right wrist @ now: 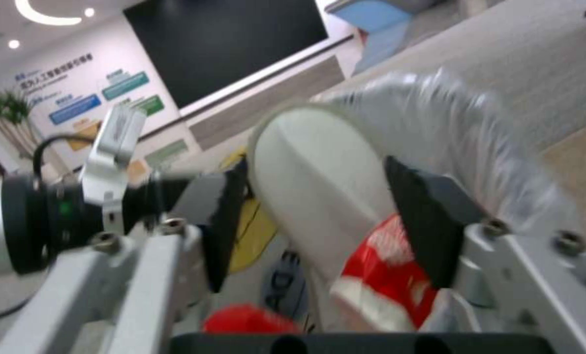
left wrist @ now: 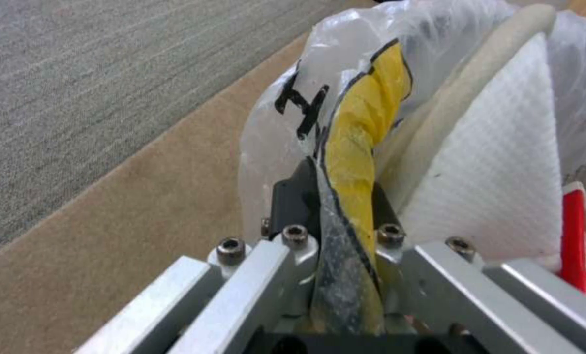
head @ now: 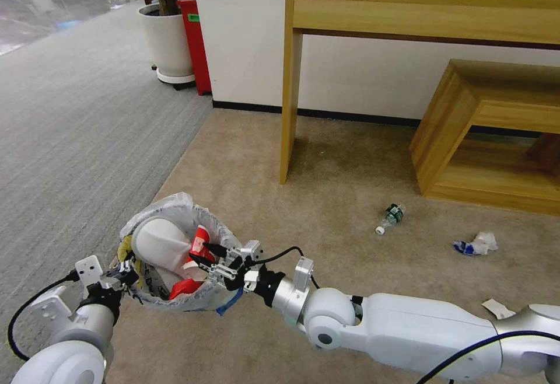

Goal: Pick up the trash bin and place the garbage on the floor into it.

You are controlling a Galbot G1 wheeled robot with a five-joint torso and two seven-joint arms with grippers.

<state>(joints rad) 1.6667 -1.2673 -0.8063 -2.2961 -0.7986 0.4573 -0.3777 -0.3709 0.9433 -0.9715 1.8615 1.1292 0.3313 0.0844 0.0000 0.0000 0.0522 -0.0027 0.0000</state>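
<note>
Floor (head: pixel 326 197) — beige-tan short-pile carpet. Lying directly on it: crushed bottle (head: pixel 391 219), crumpled white-and-blue paper (head: pixel 476 244), white scrap (head: pixel 497 309) — all well apart.

The small round trash bin (head: pixel 175 255) wore a crinkly translucent whitish bag with a blue edge, and inside it showed a white waffle-textured slipper (head: pixel 160 244), red wrappers (head: pixel 201 243) and a yellow wrapper outlined in black (left wrist: pixel 365 128). The beige-tan short-pile carpet floor (head: pixel 326 197) met a grey ribbed carpet (head: pixel 76 127). On the beige lay a clear bottle with a green label and white cap (head: pixel 391 218) and crumpled white and blue paper (head: pixel 475 244).
</note>
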